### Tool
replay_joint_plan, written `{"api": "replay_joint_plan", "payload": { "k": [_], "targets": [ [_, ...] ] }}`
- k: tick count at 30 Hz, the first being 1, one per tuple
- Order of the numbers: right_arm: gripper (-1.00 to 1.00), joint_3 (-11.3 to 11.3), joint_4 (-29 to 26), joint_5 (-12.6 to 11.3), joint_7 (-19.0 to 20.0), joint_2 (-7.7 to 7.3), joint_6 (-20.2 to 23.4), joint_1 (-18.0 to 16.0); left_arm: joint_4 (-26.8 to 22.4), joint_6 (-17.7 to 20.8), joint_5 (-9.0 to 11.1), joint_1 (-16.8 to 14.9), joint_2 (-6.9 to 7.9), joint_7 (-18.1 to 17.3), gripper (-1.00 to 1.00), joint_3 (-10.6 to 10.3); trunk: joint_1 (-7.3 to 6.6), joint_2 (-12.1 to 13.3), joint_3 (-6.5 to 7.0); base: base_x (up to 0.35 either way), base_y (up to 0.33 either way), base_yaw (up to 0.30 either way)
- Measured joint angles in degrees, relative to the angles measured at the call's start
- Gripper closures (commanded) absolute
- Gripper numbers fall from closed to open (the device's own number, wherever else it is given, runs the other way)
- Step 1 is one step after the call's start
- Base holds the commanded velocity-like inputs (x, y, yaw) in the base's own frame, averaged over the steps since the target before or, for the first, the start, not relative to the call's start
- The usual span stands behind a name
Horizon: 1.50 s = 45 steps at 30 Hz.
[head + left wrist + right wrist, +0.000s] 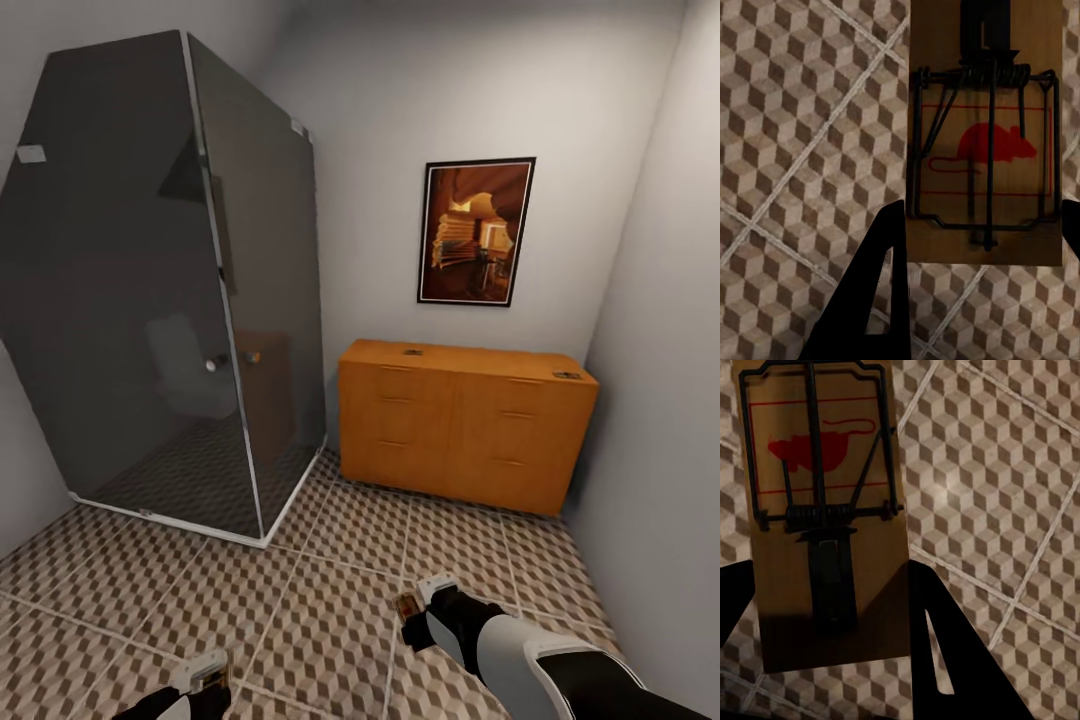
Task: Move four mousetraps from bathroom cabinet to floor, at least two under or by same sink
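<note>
At my left, my left gripper (205, 680) was closed on a mousetrap (982, 142), held over the bathroom floor (300, 590). My right gripper (425, 605) likewise clamped a second mousetrap (825, 510) above the tiles. Farther right, the cabinet (465, 435) stood against the wall with two small things on top, probably the other traps. I judged this the carrying step; next I needed to find the sink and set both down beside it.

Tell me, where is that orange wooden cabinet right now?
In the head view the cabinet stands against the far wall, right of the dark glass shower and under the framed picture, in the room's right corner.
</note>
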Motion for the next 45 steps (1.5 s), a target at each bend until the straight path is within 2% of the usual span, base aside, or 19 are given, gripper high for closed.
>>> {"api": "replay_joint_plan", "payload": {
  "k": [22,29,33,37,45],
  "targets": [
    [1.00,0.0,0.0,-0.1,0.2,0.00,-0.3,0.0,0.0,-0.1,0.2,0.0,-0.01,0.0,1.00,0.0,0.00,0.0,0.00,0.000,0.000,0.286],
    [1.00,0.0,0.0,0.0,0.0,0.00,-0.4,0.0,0.0,-0.1,0.2,0.0,-0.09,0.1,1.00,0.0,0.00,0.0,0.00,0.000,0.000,0.160],
    [1.00,0.0,0.0,0.8,0.0,0.00,-0.1,0.0,0.1,-0.1,0.2,0.0,-0.05,0.1,1.00,0.0,0.00,0.0,0.00,0.000,0.000,0.036],
    [1.00,0.0,0.0,2.6,0.2,0.00,-0.3,0.0,0.1,-0.1,0.2,0.0,-0.03,0.3,1.00,0.0,0.00,0.0,0.00,0.000,0.000,0.158],
    [1.00,0.0,0.0,3.3,0.2,0.00,-0.6,0.0,0.1,0.0,0.2,0.0,-0.02,0.8,1.00,0.0,0.00,0.0,0.00,0.000,0.000,0.277]
  ]
}}
